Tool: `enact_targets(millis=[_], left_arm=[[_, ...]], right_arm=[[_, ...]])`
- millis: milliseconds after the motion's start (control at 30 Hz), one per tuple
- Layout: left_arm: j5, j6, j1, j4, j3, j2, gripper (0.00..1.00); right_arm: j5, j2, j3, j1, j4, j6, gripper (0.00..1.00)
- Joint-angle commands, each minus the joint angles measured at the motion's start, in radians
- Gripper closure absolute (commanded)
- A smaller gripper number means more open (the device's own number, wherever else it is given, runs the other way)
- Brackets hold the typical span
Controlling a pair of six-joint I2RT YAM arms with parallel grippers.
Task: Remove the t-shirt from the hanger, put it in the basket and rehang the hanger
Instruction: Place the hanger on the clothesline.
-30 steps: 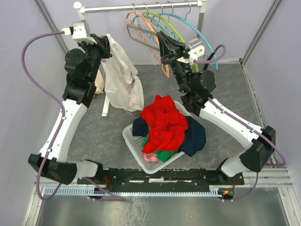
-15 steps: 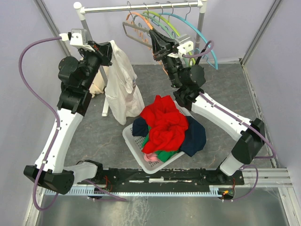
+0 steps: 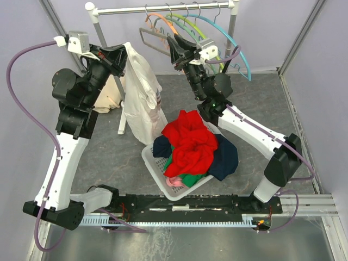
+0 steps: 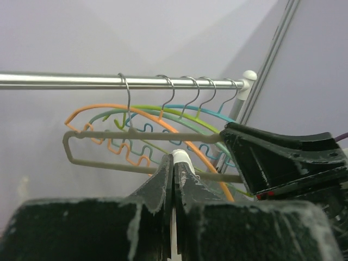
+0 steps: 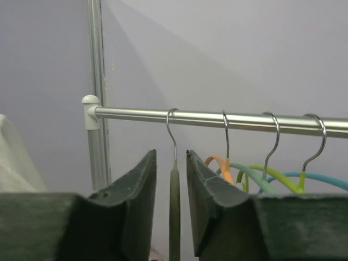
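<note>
The white t-shirt (image 3: pixel 140 92) hangs free from my left gripper (image 3: pixel 124 51), which is shut on its top edge; a bit of white fabric (image 4: pixel 184 157) shows between the closed jaws (image 4: pixel 175 160). The grey hanger (image 3: pixel 154 33) is bare, with its hook over the rail (image 3: pixel 163 8). It also shows in the left wrist view (image 4: pixel 136 136). My right gripper (image 3: pixel 173 46) is at the hanger's near end. In the right wrist view its jaws (image 5: pixel 171 155) stand apart, and the hanger's end (image 5: pixel 174 206) is between them, untouched.
Orange, green and blue hangers (image 3: pixel 187 22) hang on the rail right of the grey one. A white basket (image 3: pixel 149 157) piled with red, navy and green clothes sits mid-table. A beige cloth (image 3: pixel 109 98) lies behind the left arm. The rack's post (image 3: pixel 232 24) stands at back right.
My right gripper has moved left toward the rail with the grey hanger. My left gripper has risen, lifting the white t-shirt higher.
</note>
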Motion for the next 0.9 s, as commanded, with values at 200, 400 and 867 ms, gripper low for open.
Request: enact_targets(millis=[200,400,867], left_arm=[[0.032,-0.050,-0.004,0.059,0.087,-0.010,0.97],[0.049,-0.045,-0.004,0.047,0.147,0.023,0.97],[0.155,-0.123,-0.003,0.116,0.290,0.129,0.97]], right_arm=[[0.013,-0.235,-0.150,0.001,-0.056,0.016,0.33],[0.024,-0.389,-0.238,0.001,-0.202,0.042,0.31],[-0.333,-0.497,-0.264,0.001,-0.693,0.120,0.26]])
